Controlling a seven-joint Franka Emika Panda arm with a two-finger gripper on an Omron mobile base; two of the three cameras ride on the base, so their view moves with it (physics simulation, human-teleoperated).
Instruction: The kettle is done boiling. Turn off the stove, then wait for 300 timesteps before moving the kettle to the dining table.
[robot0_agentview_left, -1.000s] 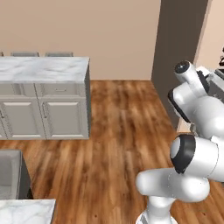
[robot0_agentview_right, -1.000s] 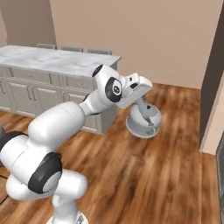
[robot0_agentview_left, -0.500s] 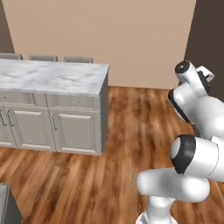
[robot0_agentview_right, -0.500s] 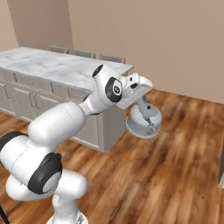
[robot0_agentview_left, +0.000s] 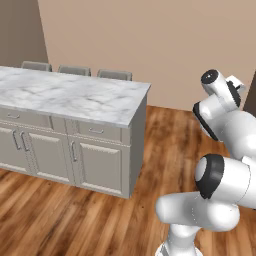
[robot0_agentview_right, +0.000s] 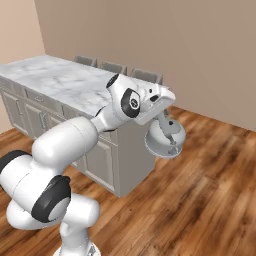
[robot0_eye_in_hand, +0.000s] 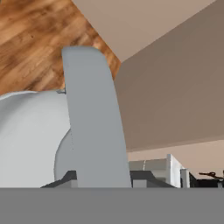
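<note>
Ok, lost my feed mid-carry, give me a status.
Pincer shut on small white-grey domed kettle by its broad arched handle, hanging above wood floor. White marble counter with panelled cabinets close beside the arm.

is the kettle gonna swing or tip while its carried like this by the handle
Probably some swing: the kettle hangs in mid-air from its broad arched handle, which the gripper holds from above. It already looks tilted, base facing partly sideways, so it may rock as the base drives. Its rigid body shouldn't flex.
</note>
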